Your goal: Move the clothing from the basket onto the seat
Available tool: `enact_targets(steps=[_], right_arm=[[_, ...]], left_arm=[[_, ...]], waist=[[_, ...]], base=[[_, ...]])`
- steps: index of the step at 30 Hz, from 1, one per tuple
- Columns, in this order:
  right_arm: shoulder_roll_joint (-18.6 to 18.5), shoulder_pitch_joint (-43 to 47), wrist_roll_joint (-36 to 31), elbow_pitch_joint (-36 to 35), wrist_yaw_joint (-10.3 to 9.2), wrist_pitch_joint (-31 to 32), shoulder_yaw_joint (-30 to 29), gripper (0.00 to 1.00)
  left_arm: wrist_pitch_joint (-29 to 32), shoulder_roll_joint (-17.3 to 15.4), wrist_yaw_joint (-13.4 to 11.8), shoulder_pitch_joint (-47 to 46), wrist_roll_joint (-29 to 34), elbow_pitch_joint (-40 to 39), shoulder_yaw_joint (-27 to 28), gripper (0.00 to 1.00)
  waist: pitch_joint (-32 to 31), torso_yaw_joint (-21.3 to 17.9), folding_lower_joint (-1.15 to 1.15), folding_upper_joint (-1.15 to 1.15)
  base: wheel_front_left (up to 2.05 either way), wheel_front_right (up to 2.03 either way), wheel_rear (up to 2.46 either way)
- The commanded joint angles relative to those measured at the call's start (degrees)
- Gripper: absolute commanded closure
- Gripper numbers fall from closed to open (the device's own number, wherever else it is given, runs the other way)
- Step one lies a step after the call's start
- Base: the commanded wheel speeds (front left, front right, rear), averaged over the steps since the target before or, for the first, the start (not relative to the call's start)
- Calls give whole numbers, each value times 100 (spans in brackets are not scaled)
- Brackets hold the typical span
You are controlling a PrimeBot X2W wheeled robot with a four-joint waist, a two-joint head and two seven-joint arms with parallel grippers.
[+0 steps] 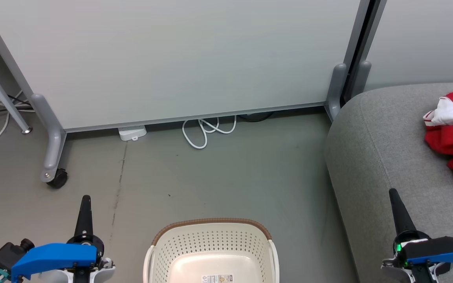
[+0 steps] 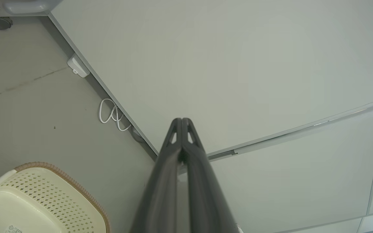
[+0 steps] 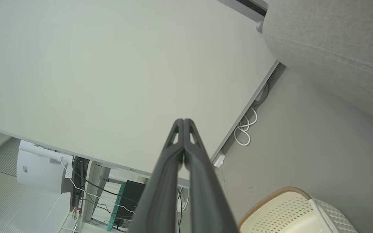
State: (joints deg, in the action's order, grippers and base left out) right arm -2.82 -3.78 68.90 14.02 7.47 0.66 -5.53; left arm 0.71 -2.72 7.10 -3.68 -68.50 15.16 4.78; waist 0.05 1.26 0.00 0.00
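The head view looks forward and down, the basket (image 1: 210,221) at bottom centre, the seat (image 1: 387,149) along the right edge. Both wrist views face the partition panel (image 2: 238,64) at a tilt. All three share the basket rim, low in frame, and the white cable (image 1: 209,128).

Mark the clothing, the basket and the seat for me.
clothing (image 1: 452,141): head view, on the crumpled red fabric.
basket (image 1: 210,240): head view, on its perforated far wall.
seat (image 1: 379,133): head view, on bare grey upholstery left of the clothing.
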Motion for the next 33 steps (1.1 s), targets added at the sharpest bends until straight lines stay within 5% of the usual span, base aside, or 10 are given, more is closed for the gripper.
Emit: enact_targets(steps=[1, 33], right_arm=[[-9, -123, 129, -39, 3, 40, -14, 100], [-9, -235, 1689, -13, 5, 439, -82, 100]], left_arm=[[36, -21, 41, -147, -118, -59, 30, 100], [430, -22, 59, -253, -1712, -104, 140, 100]], waist=[[0, -2, 0, 0], [8, -82, 0, 0]], base=[[0, 0, 0], [0, 0, 0]])
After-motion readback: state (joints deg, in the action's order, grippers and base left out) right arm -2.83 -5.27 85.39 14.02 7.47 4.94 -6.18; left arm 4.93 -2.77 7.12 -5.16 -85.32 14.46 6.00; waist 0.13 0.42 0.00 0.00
